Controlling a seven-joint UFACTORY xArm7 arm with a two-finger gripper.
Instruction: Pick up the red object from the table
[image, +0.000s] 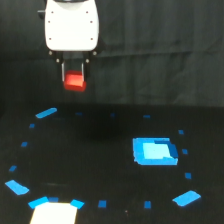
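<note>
The red object (75, 82) is a small bright red-orange block held between the fingers of my gripper (74, 80) at the upper left of the exterior view. It hangs in the air well above the black table (100, 160). The gripper is shut on it, below its white body (71, 25). The block's lower part sticks out beneath the fingertips.
A large bright blue patch (155, 151) lies on the table at the exterior view's right. Small blue tape squares ring the table's middle. Blue strips lie at the left (46, 113), lower left (17, 187) and lower right (186, 198). A white patch (54, 213) sits at the bottom edge.
</note>
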